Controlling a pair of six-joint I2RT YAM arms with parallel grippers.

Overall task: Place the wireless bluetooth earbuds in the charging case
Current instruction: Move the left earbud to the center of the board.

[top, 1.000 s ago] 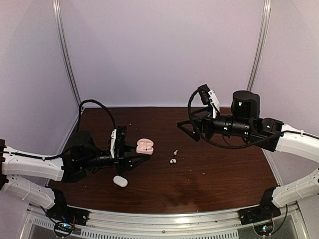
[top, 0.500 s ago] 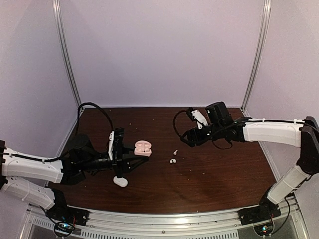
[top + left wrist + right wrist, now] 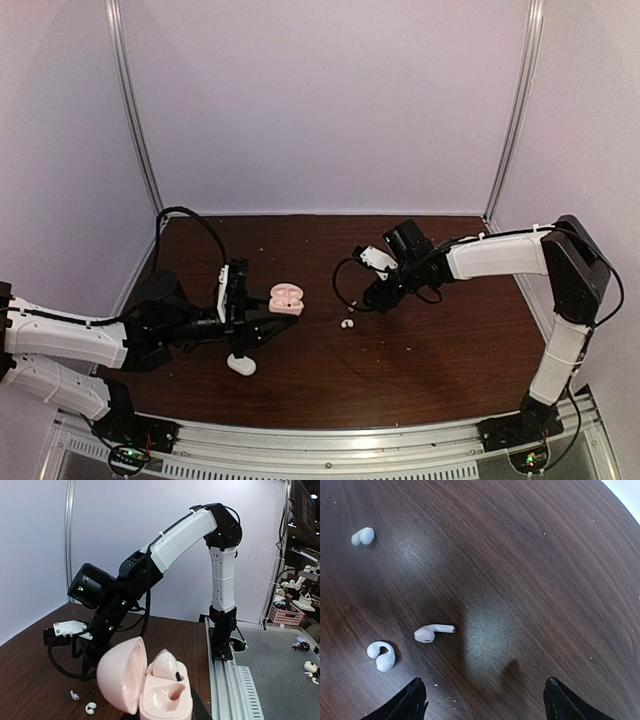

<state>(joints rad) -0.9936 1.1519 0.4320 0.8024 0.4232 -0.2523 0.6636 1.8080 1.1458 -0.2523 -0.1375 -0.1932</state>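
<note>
Left gripper (image 3: 283, 312) clamped on open pink charging case (image 3: 150, 685) left of table (image 3: 440, 370) centre, right gripper (image 3: 487, 700) splayed wide, empty, over stemmed earbud (image 3: 434, 632) and hooked earbud (image 3: 381, 656) mid-table, white oval case (image 3: 241, 365) near front edge.

Right gripper (image 3: 482, 702) fingers stand wide, open wood betw. them and ahead. Stemmed earbud (image 3: 434, 632) and hooked earbud (image 3: 381, 655) lie just beside each other, tight gap, nr one fingertip. Charging case (image 3: 287, 298), lid up in left gripper (image 3: 272, 312), blocks the approach from the left side; white oval case (image 3: 241, 364) sits nr it, toward the arm bases.
</note>
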